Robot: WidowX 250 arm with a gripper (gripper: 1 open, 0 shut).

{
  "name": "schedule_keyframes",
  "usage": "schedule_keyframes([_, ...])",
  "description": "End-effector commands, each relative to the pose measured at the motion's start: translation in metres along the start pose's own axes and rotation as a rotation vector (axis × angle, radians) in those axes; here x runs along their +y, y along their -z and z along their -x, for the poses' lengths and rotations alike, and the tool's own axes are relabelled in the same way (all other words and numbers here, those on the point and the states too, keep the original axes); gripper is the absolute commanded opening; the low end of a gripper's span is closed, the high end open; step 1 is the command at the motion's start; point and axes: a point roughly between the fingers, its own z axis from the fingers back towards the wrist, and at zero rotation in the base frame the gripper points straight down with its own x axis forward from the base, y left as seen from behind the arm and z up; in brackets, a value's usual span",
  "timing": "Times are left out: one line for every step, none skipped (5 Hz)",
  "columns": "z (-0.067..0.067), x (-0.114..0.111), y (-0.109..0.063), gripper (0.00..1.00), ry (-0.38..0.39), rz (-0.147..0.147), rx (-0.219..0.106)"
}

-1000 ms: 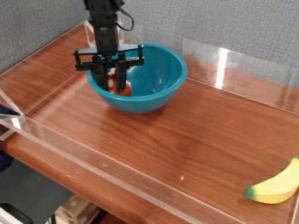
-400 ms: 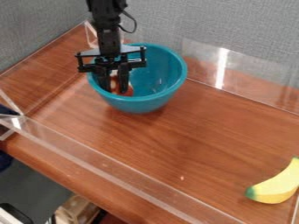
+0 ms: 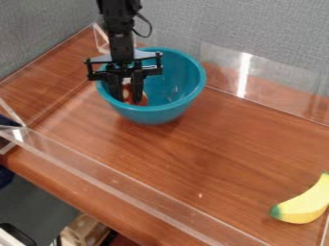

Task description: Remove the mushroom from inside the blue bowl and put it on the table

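The blue bowl stands on the table at the back left. My gripper reaches down into the bowl's left side, its black fingers close together. Between the fingertips shows a small reddish-brown and cream bit, the mushroom; the gripper is shut on it just above the bowl's floor. The black arm rises straight up behind the bowl.
A yellow banana lies at the table's right front corner. Clear acrylic walls border the tabletop at the back and along the front edge. A grey panel stands behind the table.
The gripper has stayed at about the same height inside the bowl with the mushroom between its fingers. Bowl and banana have not moved.
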Motion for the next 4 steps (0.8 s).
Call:
schedule_keyframes([-0.0009, -0.0065, -0.021, 0.0, 0.013, 0.017, -0.072])
schedule_keyframes([-0.0017, -0.0077, -0.0206, 0.0, 0.006, 0.019, -0.076])
schedule_keyframes([-0.0029, -0.0089, -0.0199, 0.0, -0.001, 0.02, -0.081])
schedule_keyframes([-0.0041, -0.0101, -0.0192, 0.0, -0.007, 0.023, -0.086])
